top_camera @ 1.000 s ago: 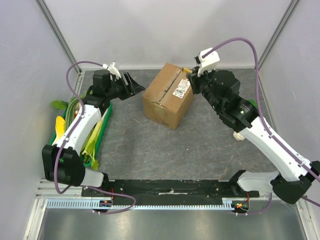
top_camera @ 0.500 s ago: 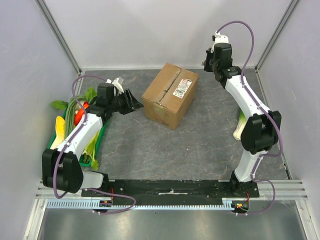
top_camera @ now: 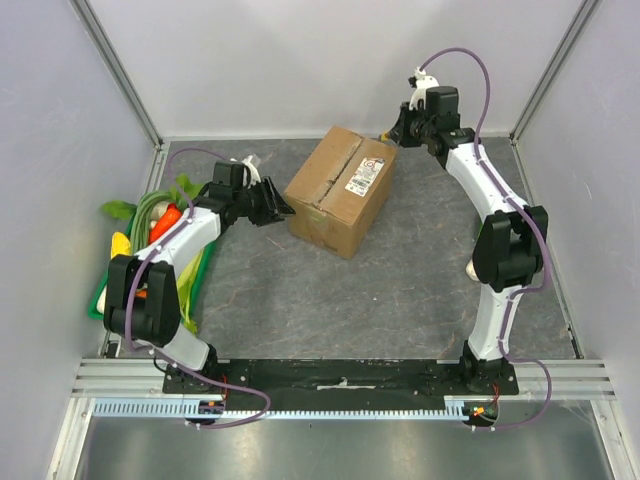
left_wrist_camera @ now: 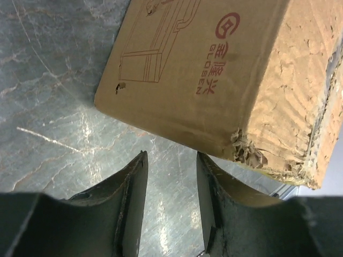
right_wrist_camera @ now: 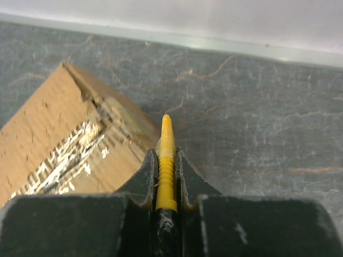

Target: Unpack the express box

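The right fingers [right_wrist_camera: 149, 174] are closed on a slim yellow ribbed tool [right_wrist_camera: 166, 160], which is clamped between them with its pointed tip projecting forward. The tip is aimed at the torn upper corner of the brown corrugated cardboard express box [right_wrist_camera: 59, 134]. It may be touching the corner, though contact cannot be judged from the wrist view.

The left fingers [left_wrist_camera: 136, 182] are parted and nothing is held between them. Only the grey marbled desk [left_wrist_camera: 53, 80] is seen in the gap. They are pointed at a crushed upper corner of the express box, near it but apart from it. Red printing and a line drawing are seen on that side face.

In the top view the express box is seen on the desk, toward the far middle, set at an angle between the two arms. Its flaps are shut, a seam runs along the top, and a small white shipping label [top_camera: 364, 177] is stuck near the right end.

At the left edge of the desk a green tray [top_camera: 97, 303] is seen, loaded with vegetables, among them an orange-red one [top_camera: 165, 222].
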### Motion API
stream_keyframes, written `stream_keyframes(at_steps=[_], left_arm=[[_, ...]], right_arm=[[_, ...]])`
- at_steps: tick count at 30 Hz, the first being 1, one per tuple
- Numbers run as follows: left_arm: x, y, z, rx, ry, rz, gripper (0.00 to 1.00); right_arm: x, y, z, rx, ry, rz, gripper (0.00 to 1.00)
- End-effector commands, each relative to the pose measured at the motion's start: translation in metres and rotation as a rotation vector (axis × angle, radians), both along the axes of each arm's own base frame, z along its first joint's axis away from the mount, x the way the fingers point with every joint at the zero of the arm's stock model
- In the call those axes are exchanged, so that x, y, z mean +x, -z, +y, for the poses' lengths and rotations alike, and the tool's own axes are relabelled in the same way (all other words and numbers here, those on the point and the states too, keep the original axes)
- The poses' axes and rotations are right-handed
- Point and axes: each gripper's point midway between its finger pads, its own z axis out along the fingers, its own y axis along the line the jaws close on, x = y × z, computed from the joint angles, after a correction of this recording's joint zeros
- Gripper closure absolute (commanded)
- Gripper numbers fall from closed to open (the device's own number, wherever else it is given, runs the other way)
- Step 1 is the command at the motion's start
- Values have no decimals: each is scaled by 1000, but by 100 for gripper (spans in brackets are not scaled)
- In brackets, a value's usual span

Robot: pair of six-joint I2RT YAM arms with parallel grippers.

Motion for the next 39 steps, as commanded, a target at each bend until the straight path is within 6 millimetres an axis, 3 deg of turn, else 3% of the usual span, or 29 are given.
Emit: stream_keyframes(at_steps=[1,3,4,7,11,16,19,23,26,28,30,31,33,34,35,39], left_arm=[[34,-24,-9,-41,-27,-61,53],[39,-24,-11,-42,-30,-58,53],[45,-26,-11,-42,-37,-62,53],[60,-36,-10,-28,-53,-92,53],[82,-32,-3,27,-88,-98,53],[111,-38,13,43,-187,-137,50],[129,-42,14,-1,-195,-179,50],[147,-41,7,-34,-144,-222,48],[157,-47,25,13,-214,-220,48],[158,-60,52,78,-315,-244,47],[148,-64,77,142,-384,-218,44],[142,-78,88,180,-406,-243,43],[126,-80,102,238,-415,-212,39],[118,-95,109,270,-426,-242,38],[109,-90,112,288,-422,-226,38],[70,-83,105,264,-365,-186,38]], right_arm=[[-26,3,9,10,-82,22,100],[-38,1,13,11,-94,26,100],[-45,12,12,0,-84,53,100],[-71,18,18,-14,-93,83,100],[-104,22,29,-31,-88,116,100],[-154,13,48,-24,-106,141,100],[-188,8,75,-33,-151,153,100],[-218,-7,73,-79,-26,165,100],[-217,-21,36,-123,180,127,100],[-214,-35,9,-169,307,77,100],[-216,-54,-5,-180,360,34,100],[-216,-62,-15,-200,400,5,100],[-212,-78,-24,-241,417,-39,100],[-204,-79,-28,-256,428,-44,100],[-197,-87,-29,-249,427,-61,100],[-156,-97,-17,-209,320,-138,100]])
